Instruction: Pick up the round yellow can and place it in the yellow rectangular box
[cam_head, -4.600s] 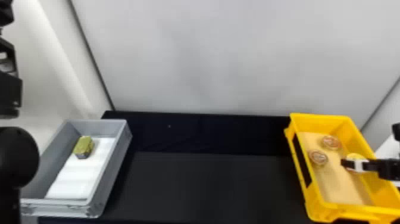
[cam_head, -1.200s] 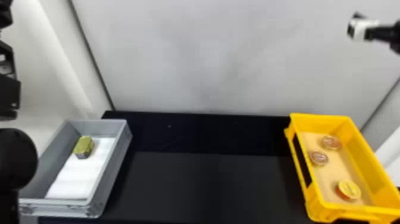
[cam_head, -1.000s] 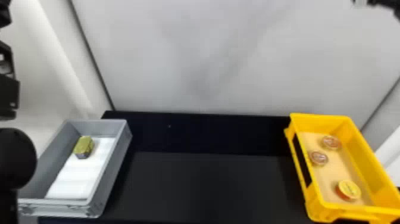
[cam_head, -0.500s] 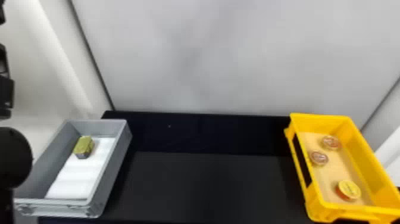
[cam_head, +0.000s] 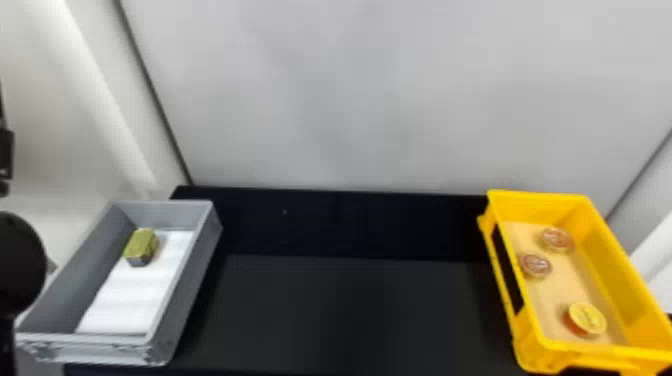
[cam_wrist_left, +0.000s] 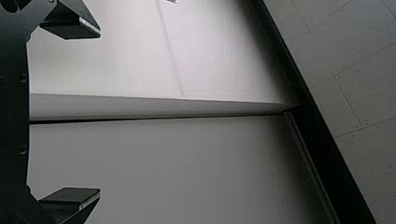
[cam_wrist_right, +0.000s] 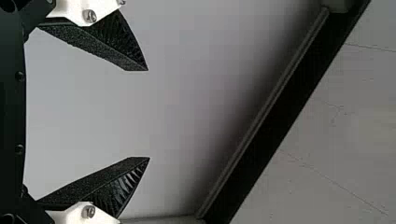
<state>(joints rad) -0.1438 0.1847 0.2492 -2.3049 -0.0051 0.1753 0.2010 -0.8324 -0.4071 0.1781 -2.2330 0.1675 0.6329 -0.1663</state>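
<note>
One wide black desk (cam_head: 350, 310) fills the lower middle of the head view. At lower left stands a grey rectangular plastic box (cam_head: 187, 285); at lower right is a yellow rectangular box (cam_head: 610, 280), also plastic. A black jointed left arm (cam_head: 17, 265) shows at the left edge of the frame. White lining (cam_head: 130, 300) covers part of the grey box's floor, and tan lining (cam_head: 562, 292) lies in the yellow one. The left tool (cam_wrist_left: 100, 113) is wide open with nothing between its fingers; the right tool (cam_wrist_right: 148, 114) is open too, a clear gap between its tips, and holds nothing. Toward the lower right of the frame, the round yellow can (cam_head: 586, 318) sits inside the yellow box, its orange-red side showing. An olive-yellow block with a dark side (cam_head: 141, 246) lies at the grey box's upper end. Two round reddish tins (cam_head: 556, 240) rest above the can in the frame, near each other on the tan lining.
</note>
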